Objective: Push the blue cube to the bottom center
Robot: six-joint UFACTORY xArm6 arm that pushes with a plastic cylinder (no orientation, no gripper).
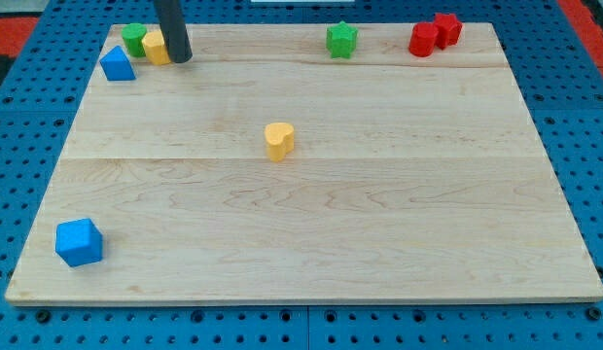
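Blue cube [79, 242]: you are seeing it sitting at the board's bottom-left corner, turned slightly so one corner is pointing toward the view's bottom; no long axis is standing out.
My tip [180, 59]: the rod is coming down at the view's top left, its end resting on the wooden board [321, 224] and touching the yellow block [155, 46]; it is holding nothing and is well apart from the blue cube.
Top-left cluster: a green block [134, 38] is sitting just beside the yellow one, a blue triangular block [117, 64] just below them.
Centre: a yellow heart-shaped block [278, 140] is standing alone.
Top edge: a green block [341, 40] is sitting right of centre; two red blocks [435, 34] are touching near the right corner.
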